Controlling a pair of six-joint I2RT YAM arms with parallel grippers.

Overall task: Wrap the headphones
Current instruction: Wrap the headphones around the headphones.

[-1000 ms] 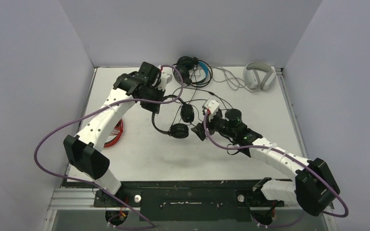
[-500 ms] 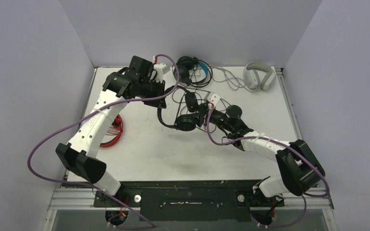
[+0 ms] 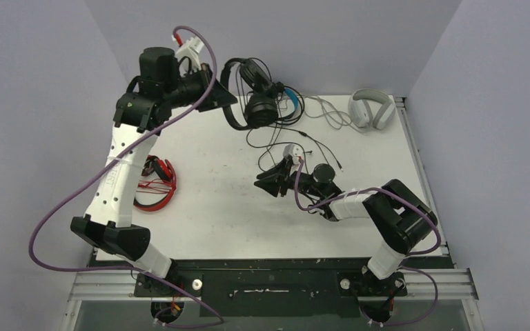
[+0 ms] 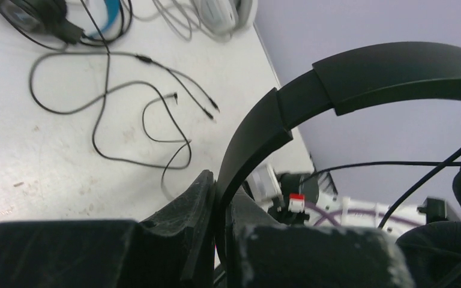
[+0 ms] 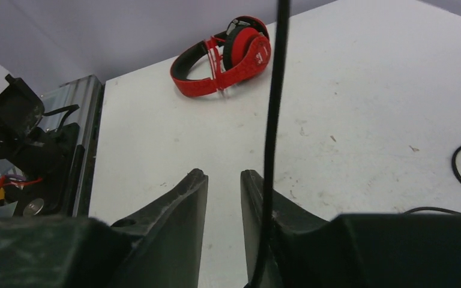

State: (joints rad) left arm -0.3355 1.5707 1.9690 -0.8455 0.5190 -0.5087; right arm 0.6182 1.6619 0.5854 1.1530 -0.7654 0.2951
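My left gripper (image 3: 224, 96) is raised above the table's back and shut on the headband of the small all-black headphones (image 3: 260, 109). In the left wrist view the band (image 4: 396, 66) arcs up out of the closed left gripper (image 4: 219, 186). Its thin cable (image 5: 274, 108) hangs down across the outside of my right gripper's (image 5: 223, 177) right finger. That right gripper (image 3: 263, 183) sits low over the table's middle, its jaws a narrow gap apart with nothing between them.
The red-and-black headphones (image 3: 155, 183) lie at the left, also seen from the right wrist (image 5: 228, 57). The black-and-blue pair (image 3: 288, 103) and the white-grey pair (image 3: 371, 109) lie at the back. Loose cables (image 4: 105, 96) trail over the table's middle.
My left arm has lifted the black headphones higher above the table and toward the back. My right gripper has narrowed its jaws and drawn back from the earcups toward the table's middle.
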